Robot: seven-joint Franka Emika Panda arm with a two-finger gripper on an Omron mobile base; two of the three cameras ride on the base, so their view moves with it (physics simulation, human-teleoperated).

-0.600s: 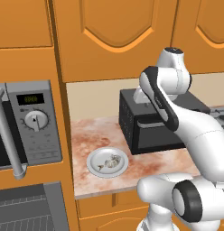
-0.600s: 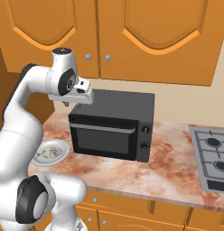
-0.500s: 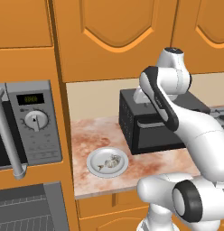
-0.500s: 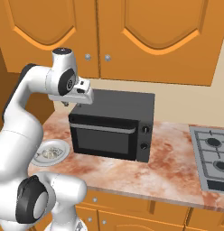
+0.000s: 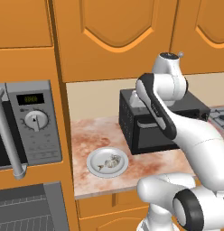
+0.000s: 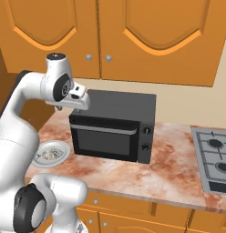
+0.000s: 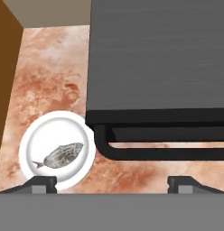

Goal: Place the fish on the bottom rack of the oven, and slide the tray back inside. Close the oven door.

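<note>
Upper cabinets (image 6: 133,36): orange, arched panels, spanning the wall above the work area. Microwave (image 5: 28,126): grey, dial and long vertical handle, built into the cabinetry at left. Bottom rack (image 5: 21,212): silver wire grid, visible at the lower left of the left base view, below the microwave. Tabletop (image 6: 178,168): mottled reddish stone. Black countertop box (image 6: 112,129): stands on the tabletop, handle along its front. Plate (image 7: 30,140): round, white, just beside the box's front corner. Fish (image 7: 59,154): small, speckled grey, lying flat on the plate; in the hand view its long axis runs nearly side to side, slightly tilted, tail toward the left. Fingers (image 7: 39,182): spread wide, released, holding nothing, poised high above the box; the fish lies below and off toward the left fingertip, so the descent calls for a shift that way.
</note>
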